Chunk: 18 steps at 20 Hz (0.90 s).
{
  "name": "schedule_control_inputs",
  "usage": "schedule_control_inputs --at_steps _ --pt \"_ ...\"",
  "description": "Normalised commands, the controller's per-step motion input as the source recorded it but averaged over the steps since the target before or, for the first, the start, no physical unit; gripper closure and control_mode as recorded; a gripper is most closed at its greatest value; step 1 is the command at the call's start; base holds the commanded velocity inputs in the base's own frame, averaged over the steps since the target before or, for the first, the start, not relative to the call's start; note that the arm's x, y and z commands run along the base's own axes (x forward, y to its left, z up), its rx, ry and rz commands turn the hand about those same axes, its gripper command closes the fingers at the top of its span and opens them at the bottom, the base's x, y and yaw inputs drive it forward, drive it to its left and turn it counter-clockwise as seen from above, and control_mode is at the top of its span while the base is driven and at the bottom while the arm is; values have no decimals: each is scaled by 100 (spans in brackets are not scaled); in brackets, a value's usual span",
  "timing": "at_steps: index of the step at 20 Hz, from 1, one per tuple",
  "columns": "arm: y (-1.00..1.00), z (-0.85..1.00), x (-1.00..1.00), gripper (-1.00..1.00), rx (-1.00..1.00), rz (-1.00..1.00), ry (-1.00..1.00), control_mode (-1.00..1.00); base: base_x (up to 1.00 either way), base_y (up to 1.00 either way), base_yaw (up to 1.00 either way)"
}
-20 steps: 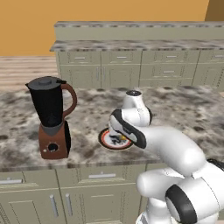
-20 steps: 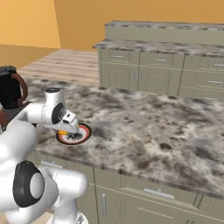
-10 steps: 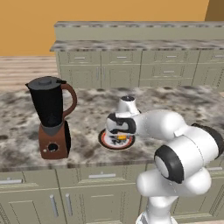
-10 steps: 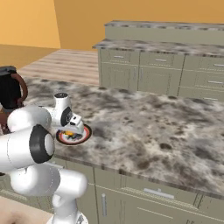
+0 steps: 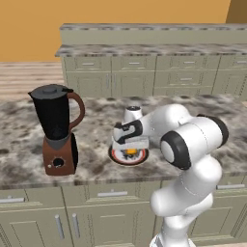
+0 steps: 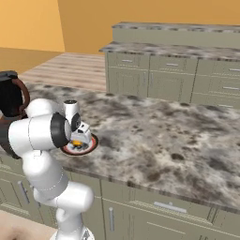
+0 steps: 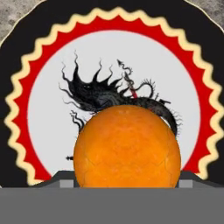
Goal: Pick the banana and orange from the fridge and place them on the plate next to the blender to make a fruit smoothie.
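The orange [image 7: 127, 146] sits between my gripper's [image 7: 126, 183] fingertips [image 7: 65, 183], just above the plate [image 7: 26, 65], whose pale centre bears a black dragon drawing inside a red ring. From the base, my gripper [image 5: 131, 146] points down over the plate [image 5: 116, 155] with the orange [image 5: 130, 152] shut in it. The plate [image 6: 92, 142] lies on the counter right of the blender [image 5: 58, 128]; the orange [image 6: 77, 143] shows under my gripper [image 6: 79, 139]. The banana and the fridge are out of view.
The marbled counter [image 5: 96, 116] stretches left and right of the plate; its front edge is close below the plate. The blender [image 6: 9, 101] stands about a hand's width left of it. Beige cabinets [image 5: 144, 72] line the back wall.
The arm has folded in and the hand has turned and come down onto the plate with the orange. Plate and blender have not moved.
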Motion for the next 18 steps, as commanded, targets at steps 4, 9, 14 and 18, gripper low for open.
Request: schedule_control_inputs --at_steps 4,9,14,18 --pt "0 -36 0 -100 0 0 0 -100 0 0 0" --pt "-3 -14 -1 -100 0 0 0 -100 0 0 0" --pt "-10 8 -21 -100 0 -2 0 -100 0 0 0" --pt "-23 38 -49 -100 0 -3 -8 -100 0 0 0"
